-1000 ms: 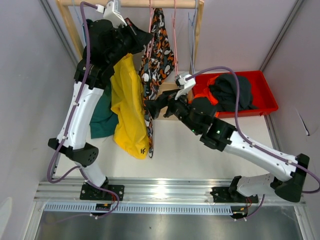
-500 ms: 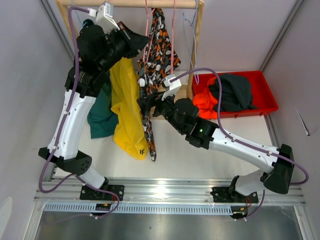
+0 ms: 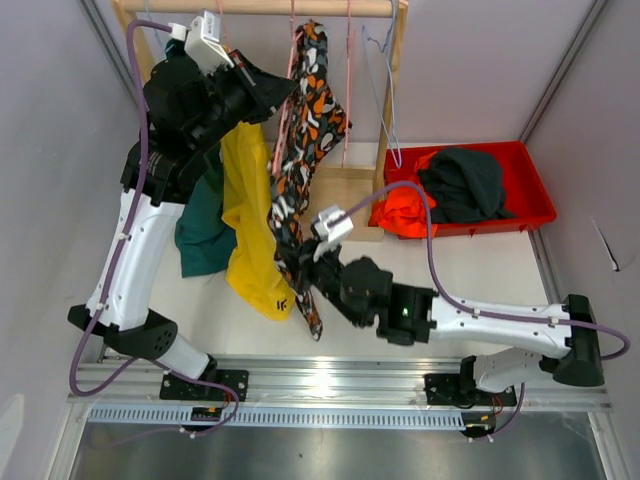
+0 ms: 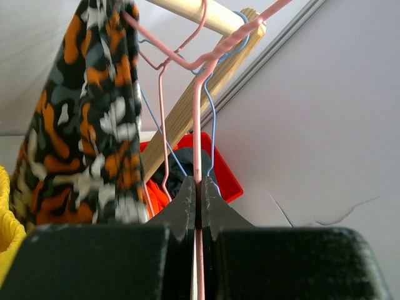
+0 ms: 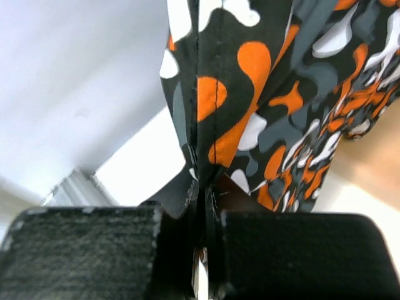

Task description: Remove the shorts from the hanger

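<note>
The patterned shorts (image 3: pixel 308 140) are the pair being worked. They are draped from a pink wire hanger (image 4: pixel 201 119) under the wooden rail (image 3: pixel 300 7), and the lower end is stretched down toward the near edge of the table. The right gripper (image 5: pixel 203 190) is pressed together on a fold of the printed cloth, low on the garment. The left gripper (image 4: pixel 199 200) is pinched on the hanger's thin wire, so the frame is steadied against the tug. The step in hand is judged to be the pull-off itself, not yet done, since the upper end sits up by the rail. A draw down and away is called for next, until the cloth slips off the wire, then a carry to the red bin (image 3: pixel 535 215), where a bright orange pair (image 3: pixel 405 212) and a dark pair (image 3: pixel 465 185) are already heaped. Whether the waistband is clipped or merely looped over cannot be made out. The fabric is seen as thin and limp, pulled into a long twisted strip, and the wire is slim and bent to a hook. The yellow shorts (image 3: pixel 250 230) and the dark green shorts (image 3: pixel 205 235) hang in loose folds beside the left arm.
</note>
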